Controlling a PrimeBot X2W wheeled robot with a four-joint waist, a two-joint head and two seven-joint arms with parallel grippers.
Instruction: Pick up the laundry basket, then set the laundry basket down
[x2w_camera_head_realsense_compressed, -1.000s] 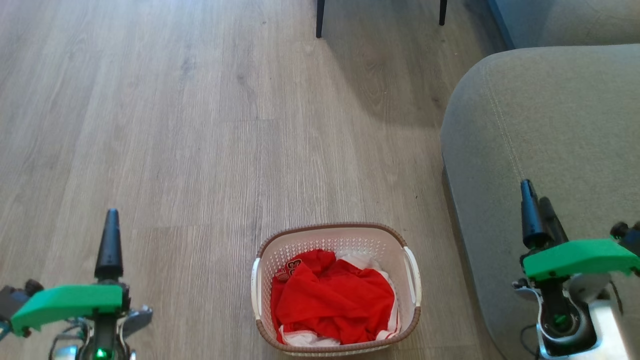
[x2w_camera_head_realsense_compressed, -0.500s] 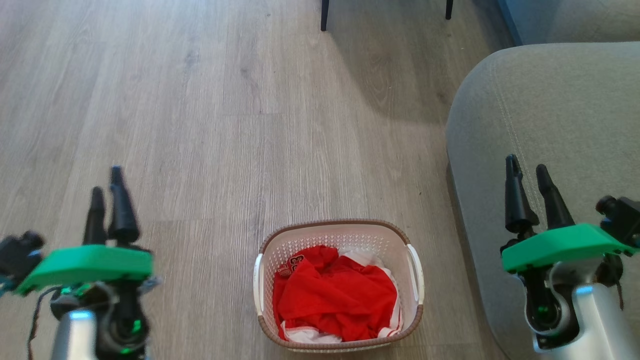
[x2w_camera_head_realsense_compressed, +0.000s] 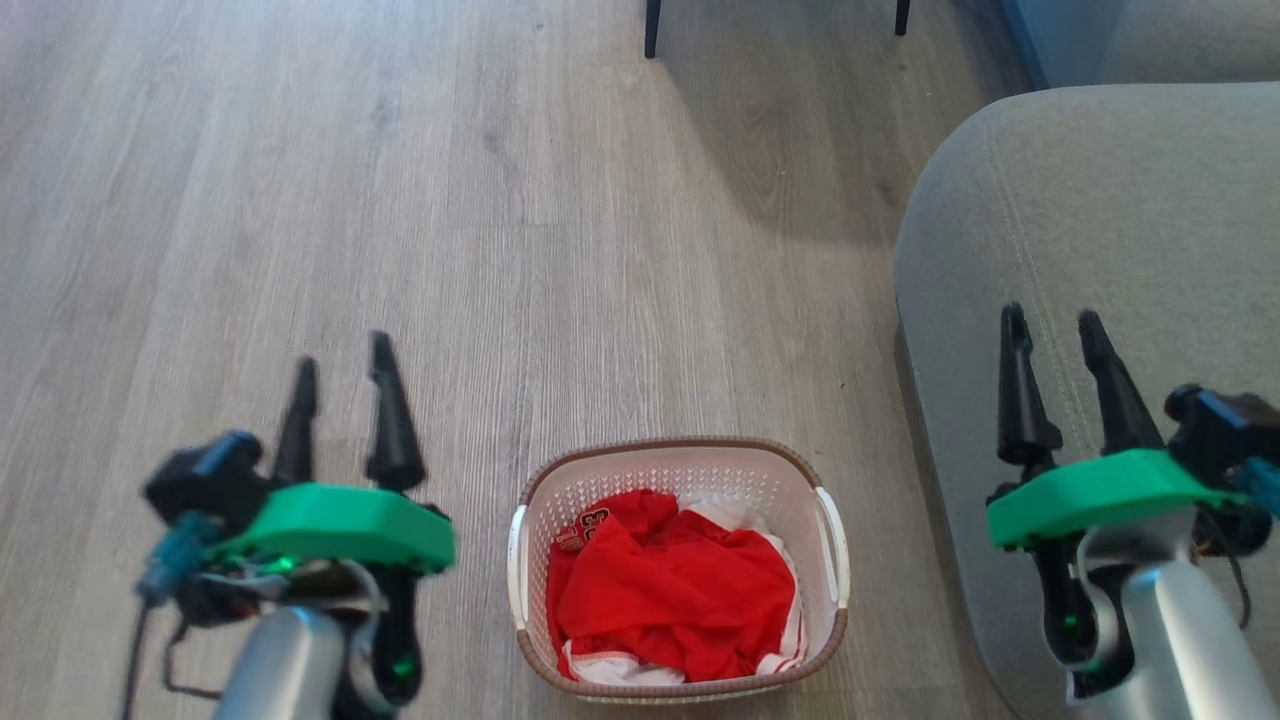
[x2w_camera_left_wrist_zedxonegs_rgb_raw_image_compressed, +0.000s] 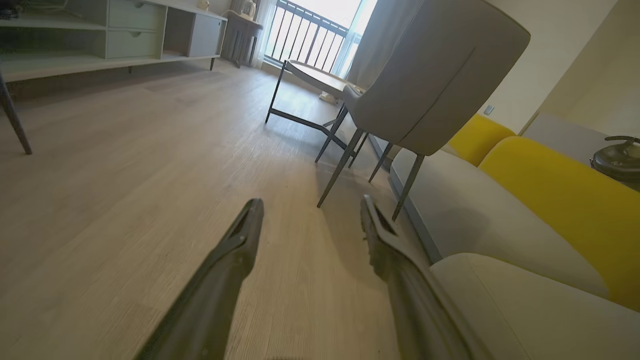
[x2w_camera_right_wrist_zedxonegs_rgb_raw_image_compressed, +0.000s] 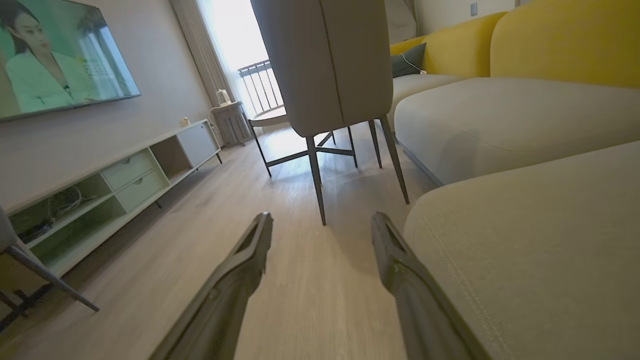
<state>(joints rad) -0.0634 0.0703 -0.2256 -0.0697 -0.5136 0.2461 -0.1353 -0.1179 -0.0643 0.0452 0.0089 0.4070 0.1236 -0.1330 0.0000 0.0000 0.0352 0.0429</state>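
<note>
1. Living room, pale wood-plank floor. A grey sofa runs along my right, with dark chair legs at the far edge.
2. The laundry basket sits on the floor directly ahead of me, between my two arms, with red clothing heaped inside.
3. My left gripper has its fingers spread and holds nothing. It is beside the basket's left side, clear of the near handle.
4. My right gripper has its fingers parted and is empty. It shows against the sofa, well apart from the basket.
5. Progress, as I judge it: no step is complete. The basket is not gripped or lifted. What remains is reaching the handles, closing on them, lifting, and setting the basket down.
</note>
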